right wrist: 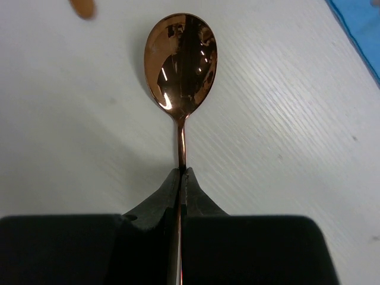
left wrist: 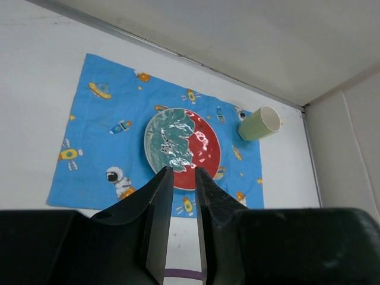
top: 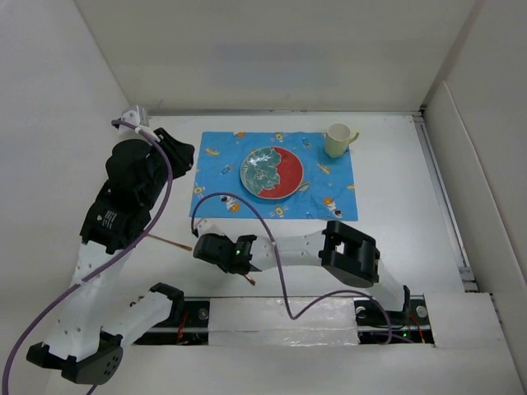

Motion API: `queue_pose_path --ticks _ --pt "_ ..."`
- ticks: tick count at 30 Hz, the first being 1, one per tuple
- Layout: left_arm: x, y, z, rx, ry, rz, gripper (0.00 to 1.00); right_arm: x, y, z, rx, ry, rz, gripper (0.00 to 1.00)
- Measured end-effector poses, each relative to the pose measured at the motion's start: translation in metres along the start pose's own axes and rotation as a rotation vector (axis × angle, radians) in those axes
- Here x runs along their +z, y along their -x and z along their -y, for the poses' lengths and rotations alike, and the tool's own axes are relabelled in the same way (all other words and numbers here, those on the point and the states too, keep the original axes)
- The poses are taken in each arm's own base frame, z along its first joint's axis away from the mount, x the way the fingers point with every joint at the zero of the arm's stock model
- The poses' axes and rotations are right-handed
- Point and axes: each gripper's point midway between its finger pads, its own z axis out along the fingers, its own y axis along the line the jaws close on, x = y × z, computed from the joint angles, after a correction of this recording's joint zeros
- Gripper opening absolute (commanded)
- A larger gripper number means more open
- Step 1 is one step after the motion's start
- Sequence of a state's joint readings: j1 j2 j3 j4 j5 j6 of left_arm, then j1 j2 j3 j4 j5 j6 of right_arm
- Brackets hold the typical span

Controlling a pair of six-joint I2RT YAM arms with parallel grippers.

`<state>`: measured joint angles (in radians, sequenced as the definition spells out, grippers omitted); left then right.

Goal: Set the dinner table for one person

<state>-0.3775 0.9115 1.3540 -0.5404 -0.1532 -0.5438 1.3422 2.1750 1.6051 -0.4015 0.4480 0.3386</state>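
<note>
The white dinner table carries a blue space-pattern mat with a red and green plate and a pale green mug on it. My right gripper reaches left, just below the mat's near left corner. It is shut on the thin handle of a copper spoon, whose bowl faces up just over the table. My left gripper hangs raised at the mat's left edge. In the left wrist view this gripper is empty, its jaws a narrow gap apart, pointing toward the plate.
A thin copper utensil lies on the table left of my right gripper; its tip shows in the right wrist view. White walls close in the table at the back and sides. A purple cable loops over the right arm.
</note>
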Motion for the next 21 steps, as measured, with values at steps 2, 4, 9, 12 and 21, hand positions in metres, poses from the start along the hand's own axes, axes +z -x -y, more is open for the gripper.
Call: queue_pose_path --ticks 2,4,9,12,21 --pt "0.001 0.002 -0.003 0.009 0.015 0.009 0.21 -0.006 -0.008 0.017 0.007 -0.024 -0.029 0.00" --pt "0.002 0.003 -0.006 0.015 0.029 0.017 0.21 -0.014 -0.013 0.045 0.032 -0.059 -0.060 0.00" --pt "0.013 -0.001 -0.009 0.020 0.051 0.011 0.21 -0.046 0.026 0.157 0.246 -0.164 0.004 0.00" --pt "0.027 -0.018 -0.017 0.016 0.078 -0.026 0.21 -0.065 0.045 0.233 0.388 -0.251 0.077 0.00" --pt "0.060 -0.102 -0.066 -0.003 0.228 -0.222 0.32 -0.030 -0.009 0.380 0.610 -0.438 -0.034 0.00"
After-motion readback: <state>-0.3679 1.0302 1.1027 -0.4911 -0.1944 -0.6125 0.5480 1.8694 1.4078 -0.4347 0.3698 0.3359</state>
